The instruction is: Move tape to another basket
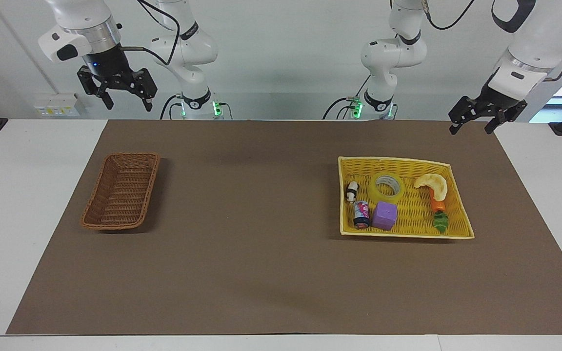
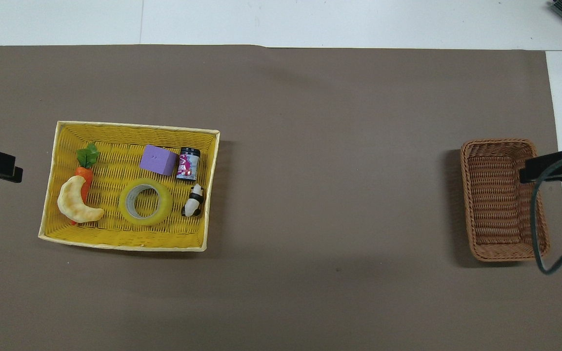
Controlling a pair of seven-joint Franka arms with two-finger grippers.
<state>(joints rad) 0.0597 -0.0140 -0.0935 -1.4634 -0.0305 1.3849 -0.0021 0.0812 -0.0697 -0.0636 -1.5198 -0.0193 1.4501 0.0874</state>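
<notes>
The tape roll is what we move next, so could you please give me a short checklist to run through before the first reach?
1. Tape roll lies flat in the yellow basket, hole up: ok.
2. Space around it: purple cube sits close beside it, panda figure near: cannot tell if fingers fit.
3. Brown wicker basket holds nothing: ok.
4. Left end effector open, raised, holding nothing: ok.
5. Right end effector open, raised, waiting: ok.

tape (image 1: 386,187): your translucent yellow roll (grey-white core) lies flat in the yellow tray, beside the purple cube.
basket (image 1: 121,190): your narrow brown wicker one sits upright toward the right arm's end.
</notes>
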